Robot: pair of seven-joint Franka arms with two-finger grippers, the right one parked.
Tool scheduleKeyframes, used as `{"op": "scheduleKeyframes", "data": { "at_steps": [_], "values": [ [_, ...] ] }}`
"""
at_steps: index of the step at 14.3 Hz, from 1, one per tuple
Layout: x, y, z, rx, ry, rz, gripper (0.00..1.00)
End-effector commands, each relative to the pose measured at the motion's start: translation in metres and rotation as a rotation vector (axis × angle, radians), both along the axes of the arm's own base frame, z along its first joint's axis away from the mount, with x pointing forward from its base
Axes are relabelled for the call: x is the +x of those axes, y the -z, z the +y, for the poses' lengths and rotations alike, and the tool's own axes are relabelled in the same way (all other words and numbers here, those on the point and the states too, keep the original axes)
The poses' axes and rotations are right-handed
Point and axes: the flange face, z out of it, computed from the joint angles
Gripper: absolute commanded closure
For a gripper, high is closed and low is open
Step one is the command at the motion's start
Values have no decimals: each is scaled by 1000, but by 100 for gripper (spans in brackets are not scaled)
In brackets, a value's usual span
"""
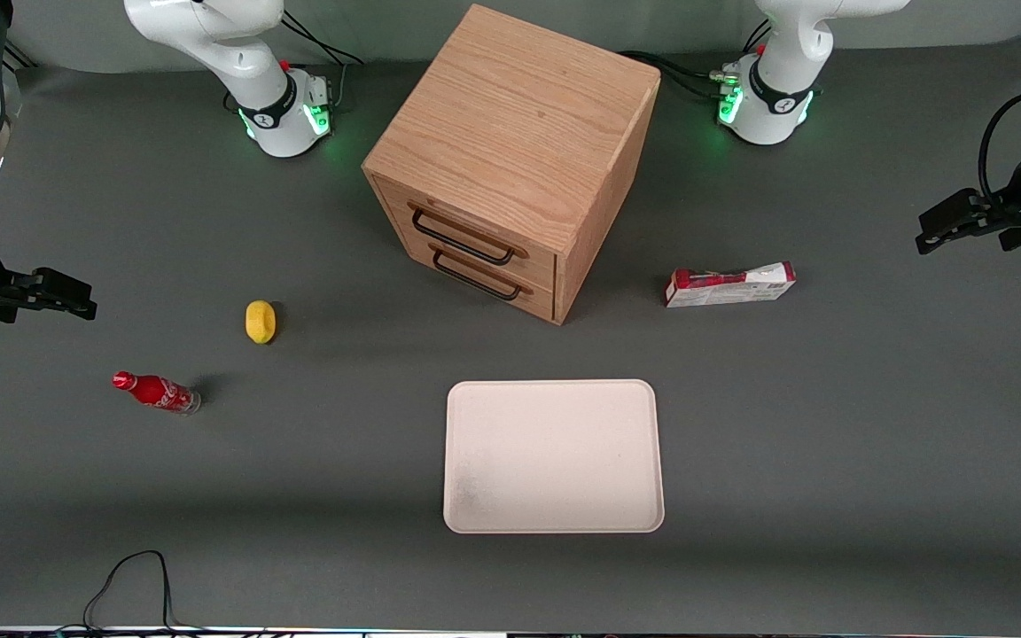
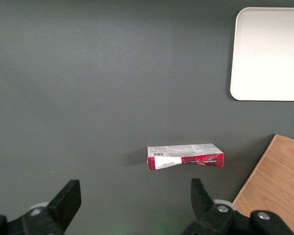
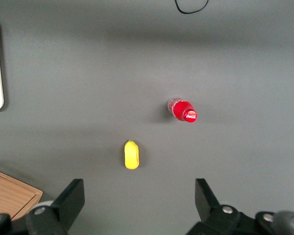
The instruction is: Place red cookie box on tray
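The gripper (image 2: 132, 205) hangs spread wide and empty above the table, so the red cookie box (image 1: 730, 285) sits untouched beside the drawer cabinet (image 1: 510, 159), apart from the tray (image 1: 553, 523).

— What does the working arm look like?
— Glossy white rounded shells with dark bands at the joints. Its round base (image 1: 766, 99) glows green at the sides and wears a black ring with a small white mark; black cables run from it.
— And the gripper (image 1: 927, 234)?
— Black, blocky, hanging above the surface toward the working arm's end, its two fingers spread apart. Seen from the wrist, the fingers (image 2: 67, 197) are matte black wedges on black mounts with silver screw heads. A thick black cable loops above it.
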Motion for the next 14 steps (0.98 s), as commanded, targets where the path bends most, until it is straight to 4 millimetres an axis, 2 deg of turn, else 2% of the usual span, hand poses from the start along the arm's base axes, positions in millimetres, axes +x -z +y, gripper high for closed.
{"op": "scheduleKeyframes", "data": {
  "at_steps": [1, 6, 9, 12, 14],
  "values": [
    [-7, -4, -1, -8, -12, 4, 0],
    [-7, -2, 3, -8, -23, 16, 0],
    [-12, 5, -8, -6, 2, 42, 0],
    [-41, 19, -30, -7, 37, 26, 0],
    [-72, 34, -58, -6, 25, -3, 0]
  ]
}}
